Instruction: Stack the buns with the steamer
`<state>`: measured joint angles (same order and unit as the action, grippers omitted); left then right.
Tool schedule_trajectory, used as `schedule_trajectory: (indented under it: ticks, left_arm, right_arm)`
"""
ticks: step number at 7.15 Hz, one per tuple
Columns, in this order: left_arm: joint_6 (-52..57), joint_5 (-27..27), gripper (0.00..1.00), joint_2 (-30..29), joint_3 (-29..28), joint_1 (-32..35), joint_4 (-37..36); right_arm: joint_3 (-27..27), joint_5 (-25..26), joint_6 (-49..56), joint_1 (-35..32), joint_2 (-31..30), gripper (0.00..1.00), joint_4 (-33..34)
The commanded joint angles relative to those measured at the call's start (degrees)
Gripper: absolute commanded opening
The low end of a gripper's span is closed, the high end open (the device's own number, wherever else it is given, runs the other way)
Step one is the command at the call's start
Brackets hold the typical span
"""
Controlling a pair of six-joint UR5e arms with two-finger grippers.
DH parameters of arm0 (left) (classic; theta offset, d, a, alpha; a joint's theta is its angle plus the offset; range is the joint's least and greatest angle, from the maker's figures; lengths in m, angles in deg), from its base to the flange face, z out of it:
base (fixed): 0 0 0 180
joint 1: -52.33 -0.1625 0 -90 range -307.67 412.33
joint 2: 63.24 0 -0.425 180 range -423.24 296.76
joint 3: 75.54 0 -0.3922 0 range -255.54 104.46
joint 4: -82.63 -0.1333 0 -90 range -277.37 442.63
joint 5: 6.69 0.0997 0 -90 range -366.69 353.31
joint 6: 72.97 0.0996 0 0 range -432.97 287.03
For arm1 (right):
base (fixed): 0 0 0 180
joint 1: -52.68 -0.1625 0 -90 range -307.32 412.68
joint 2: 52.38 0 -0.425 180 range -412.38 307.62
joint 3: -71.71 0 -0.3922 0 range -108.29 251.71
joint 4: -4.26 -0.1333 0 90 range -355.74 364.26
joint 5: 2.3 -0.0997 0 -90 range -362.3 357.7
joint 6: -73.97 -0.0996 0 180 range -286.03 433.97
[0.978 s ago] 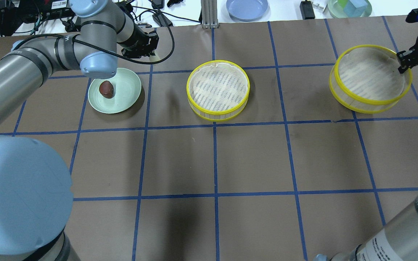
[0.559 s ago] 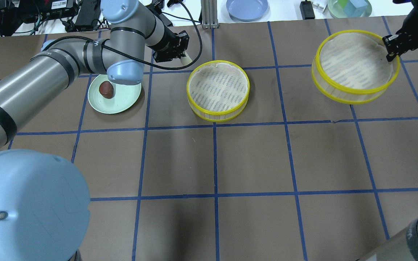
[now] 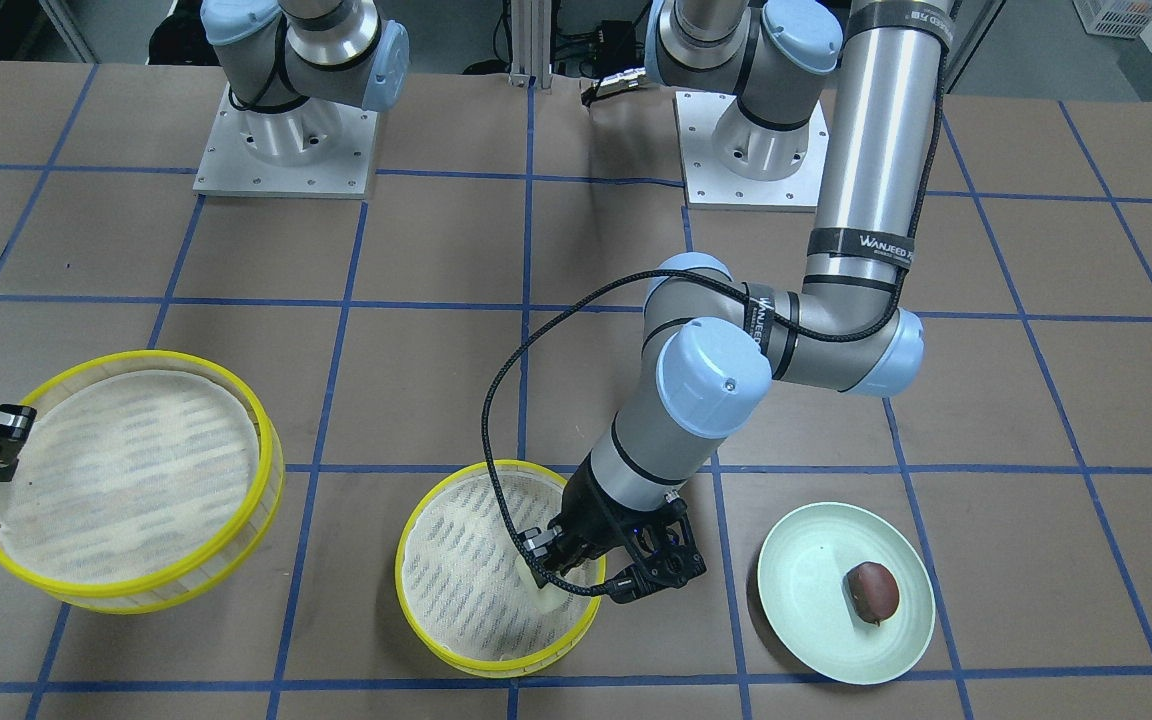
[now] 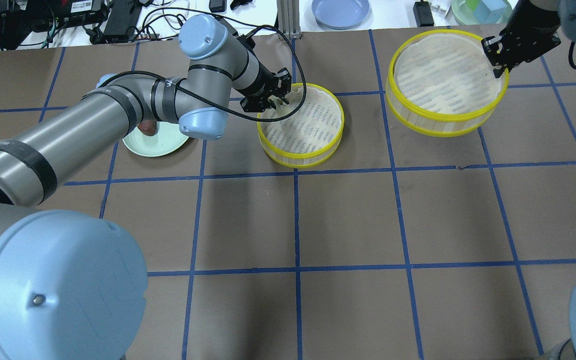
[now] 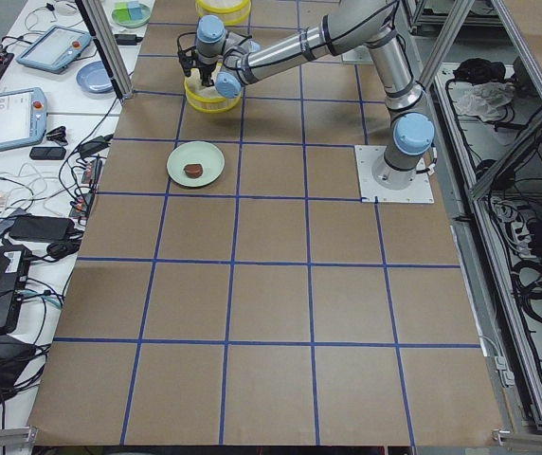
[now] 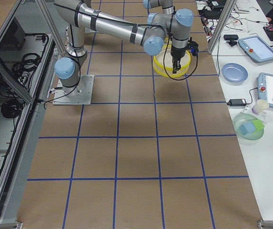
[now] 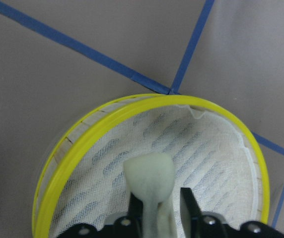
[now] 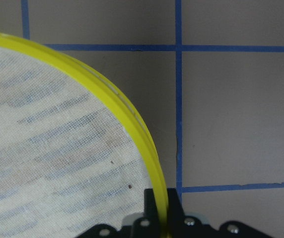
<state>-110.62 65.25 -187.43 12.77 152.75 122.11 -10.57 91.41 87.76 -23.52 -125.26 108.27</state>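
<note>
My left gripper [image 7: 160, 201] is opening to let go of the pale cream-yellow bun [image 7: 149, 181] just inside the rim of the middle yellow steamer [image 7: 82, 144]. In the front view the bun [image 3: 539, 592] hangs low over that steamer's cloth [image 3: 456, 580]. The dark reddish-brown bun [image 3: 872, 590] lies on the pale green plate [image 3: 816, 560]. In the overhead view my left arm partly hides this bun [image 4: 146, 129]. My right gripper [image 8: 163, 208] is shut on the rim of a second yellow steamer [image 4: 438, 125] and holds it in the air, tilted.
A blue plate [image 4: 340, 11] and a green bowl with blocks [image 4: 483, 11] sit beyond the table's far edge. Cables and devices lie at the far left [image 4: 68, 15]. Blue tape lines grid the brown table.
My left arm has swung right from beside the green plate to the middle steamer, carrying the cream bun. My right gripper has lifted the second steamer and carried it left and further away.
</note>
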Motion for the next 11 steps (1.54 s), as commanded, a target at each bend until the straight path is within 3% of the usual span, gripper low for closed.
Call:
schedule_trajectory:
  ticks: [1,6,7,9,11]
  left_arm:
    - [-0.8,0.0,1.00,0.4,0.7,0.1,-0.1]
    - [-4.1,0.2,1.00,1.8,-0.2,1.3,0.6]
    - [-0.4,0.9,1.00,2.6,-0.3,0.7,3.6]
    - [9.8,8.3,1.00,6.0,-1.9,-3.5,10.8]
    - [22.8,9.0,1.00,7.6,-1.8,-10.5,15.3]
  right_arm:
    - [-0.1,0.1,-2.8,-1.8,-0.9,0.02,-0.8]
    - [-0.6,-0.3,-5.5,-4.8,-1.3,0.02,-0.9]
    - [-0.6,-0.4,-5.5,-4.8,-1.4,0.02,-0.9]
    - [-0.6,-0.3,-7.8,-6.6,-1.6,0.02,-0.6]
    - [-0.6,-1.0,-15.2,-11.1,-1.0,0.02,0.0]
